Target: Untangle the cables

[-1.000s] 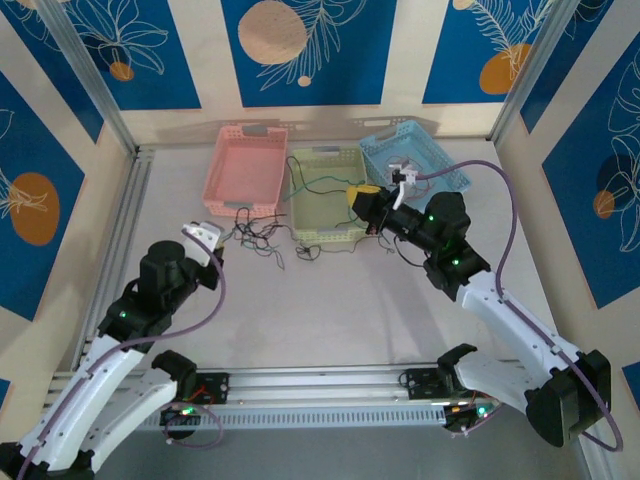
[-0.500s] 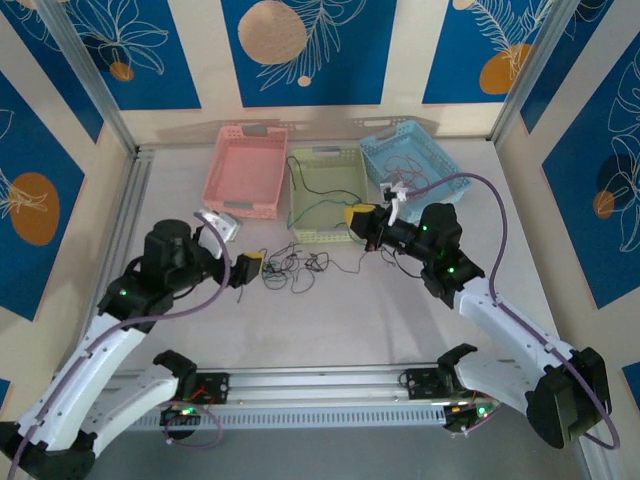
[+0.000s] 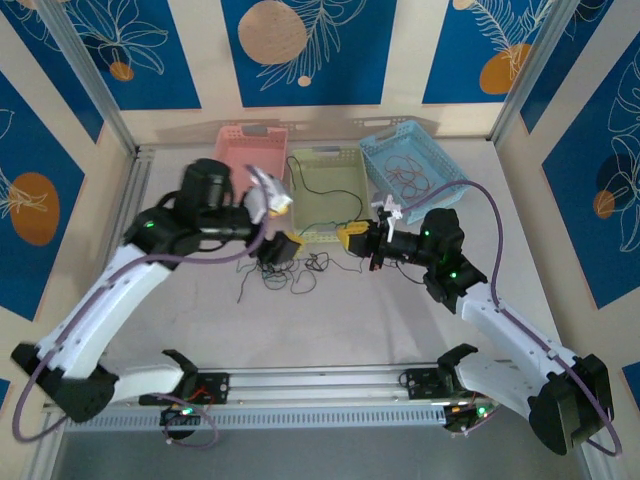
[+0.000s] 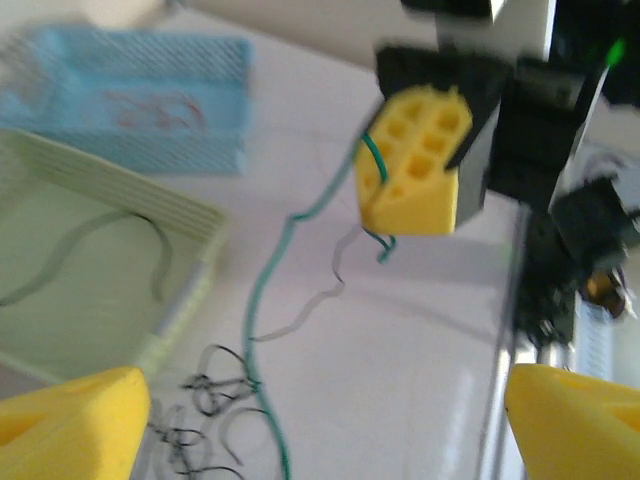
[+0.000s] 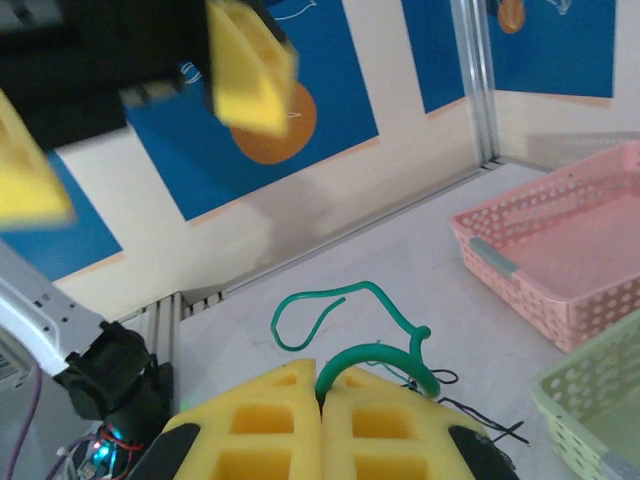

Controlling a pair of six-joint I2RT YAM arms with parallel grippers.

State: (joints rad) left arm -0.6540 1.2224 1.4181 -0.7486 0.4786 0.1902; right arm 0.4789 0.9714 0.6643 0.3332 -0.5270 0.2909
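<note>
Curly black cables (image 3: 285, 280) clumped on the table (image 3: 350, 320), thin green cable (image 5: 372, 297) pinched in the right gripper (image 5: 320, 385), reddish strands (image 3: 405, 172) in the blue basket (image 3: 455, 170)

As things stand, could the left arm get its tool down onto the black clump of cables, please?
Probably yes. The left tool hangs open well above the black clump, nothing between them. The green cable, pinched in the right tool, runs beside the clump and might get caught too.

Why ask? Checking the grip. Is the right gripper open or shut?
Shut on the green cable: right gripper's yellow pads meet, cable pinched between them.
</note>
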